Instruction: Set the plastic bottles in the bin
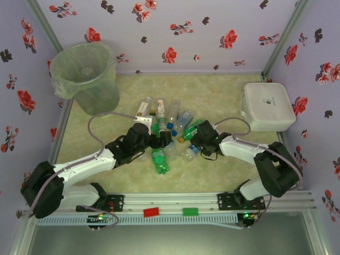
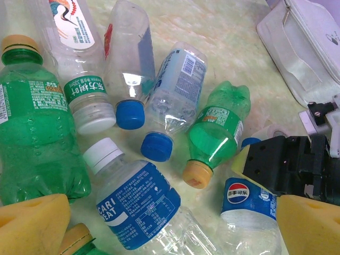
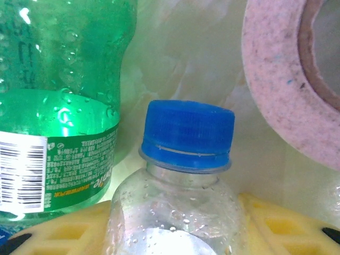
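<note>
Looking from above, both arms reach into the heap of small plastic bottles (image 1: 159, 158); the tall round green-lined bin (image 1: 87, 74) stands back left. Left wrist: the left gripper (image 2: 170, 226) gapes above a clear blue-labelled bottle (image 2: 139, 204). Right wrist: the right gripper (image 3: 175, 234) flanks a clear blue-capped bottle (image 3: 183, 180); pinching or not, I cannot tell. Squeeze below the shoulder before lifting.

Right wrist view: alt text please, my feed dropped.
A clear bottle with a blue cap sits between the yellow pads of the right gripper; contact is unclear. A green bottle is at left, a pinkish tape roll at upper right.
</note>
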Robot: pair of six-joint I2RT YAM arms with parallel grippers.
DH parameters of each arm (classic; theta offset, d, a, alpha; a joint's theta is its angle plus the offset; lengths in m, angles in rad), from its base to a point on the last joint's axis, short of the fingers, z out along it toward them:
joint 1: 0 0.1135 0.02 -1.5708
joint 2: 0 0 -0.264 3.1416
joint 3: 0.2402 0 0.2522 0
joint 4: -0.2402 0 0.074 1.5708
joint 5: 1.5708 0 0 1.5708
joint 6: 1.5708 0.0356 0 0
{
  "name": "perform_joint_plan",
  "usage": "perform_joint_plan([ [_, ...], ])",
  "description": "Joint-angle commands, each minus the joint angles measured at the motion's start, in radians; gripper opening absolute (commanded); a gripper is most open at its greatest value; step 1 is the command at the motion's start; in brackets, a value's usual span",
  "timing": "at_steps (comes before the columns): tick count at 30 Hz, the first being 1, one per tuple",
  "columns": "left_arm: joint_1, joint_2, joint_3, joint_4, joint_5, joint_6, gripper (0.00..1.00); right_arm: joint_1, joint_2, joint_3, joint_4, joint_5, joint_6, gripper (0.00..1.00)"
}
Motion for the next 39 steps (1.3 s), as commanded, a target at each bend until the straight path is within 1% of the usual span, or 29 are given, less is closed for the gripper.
perform_joint_plan([
  [1,-0.007,-0.020,0.029,-0.013,-0.009,0.027,1.00,0.009,-0.056,0.055,-0.058,0.018,-0.079,0.50],
  [5,-0.007,-0.053,0.034,-0.017,0.019,0.050,1.00,0.011,-0.142,0.109,-0.099,0.038,-0.170,0.48],
  [10,-0.007,-0.056,0.094,-0.014,0.162,0.100,1.00,0.012,-0.216,0.202,-0.085,0.008,-0.338,0.47],
  [14,-0.007,-0.023,0.140,0.020,0.277,0.094,1.00,0.015,-0.228,0.251,-0.007,-0.057,-0.428,0.46],
  [18,-0.009,0.020,0.165,0.067,0.343,0.064,1.00,0.024,-0.211,0.268,0.100,-0.108,-0.445,0.46],
  [22,-0.013,0.062,0.181,0.090,0.404,0.040,1.00,0.040,-0.193,0.283,0.154,-0.125,-0.452,0.45],
  [29,-0.021,0.125,0.193,0.098,0.418,0.021,1.00,0.057,-0.182,0.296,0.178,-0.144,-0.452,0.45],
  [33,-0.022,0.156,0.210,0.097,0.416,0.024,0.92,0.063,-0.180,0.290,0.179,-0.137,-0.436,0.45],
  [36,-0.021,0.169,0.220,0.098,0.417,0.029,0.83,0.067,-0.180,0.284,0.183,-0.136,-0.428,0.46],
  [39,-0.021,0.172,0.224,0.099,0.416,0.036,0.71,0.068,-0.184,0.283,0.184,-0.133,-0.428,0.47],
])
